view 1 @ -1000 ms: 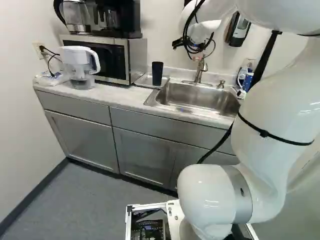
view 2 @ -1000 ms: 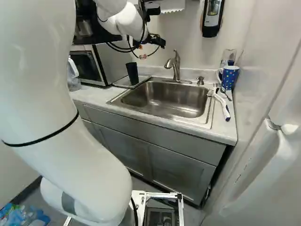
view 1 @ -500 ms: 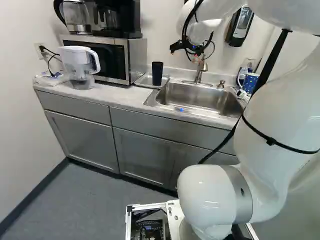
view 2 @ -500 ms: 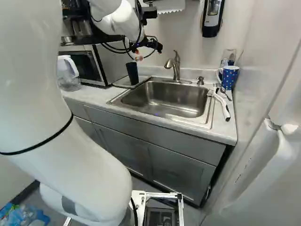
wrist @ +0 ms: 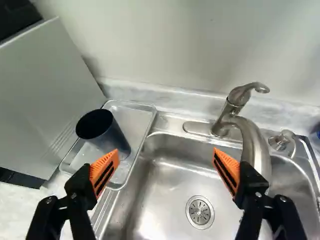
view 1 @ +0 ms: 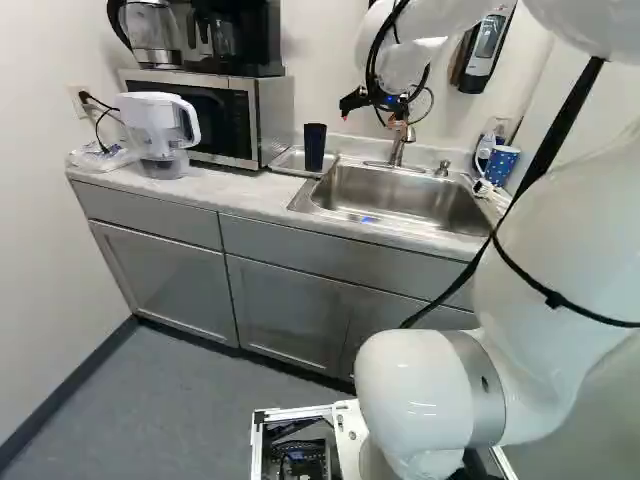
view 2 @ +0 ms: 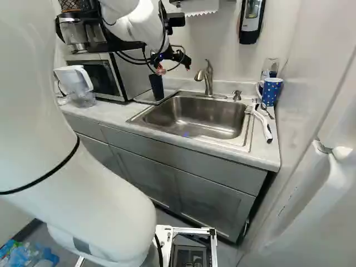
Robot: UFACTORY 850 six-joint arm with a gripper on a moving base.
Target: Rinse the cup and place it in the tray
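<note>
Cup [wrist: 116, 140] in the tray [wrist: 134, 120], left of the sink [wrist: 167, 182].

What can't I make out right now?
- Bottom inside the cup: wrist view, lost in shadow.
- Outlet of the faucet: wrist view, hidden under its spout.
- Foot of the clear container: right base view, behind the blue mug.
- Top of the coffee maker: left base view, cut off by the edge.

"Your white arm [view 1: 560, 220] rises from its lowest joint [view 1: 430, 390], bending up and over to reach ahead."
"Black cables [view 2: 136, 57] loop about your wrist [view 2: 146, 26], and your jaws tilt forward and down."
"Are they closed?"
"No, you have them spread wide, orange pads [wrist: 106, 170] facing each other, well apart, gripping nothing."
</note>
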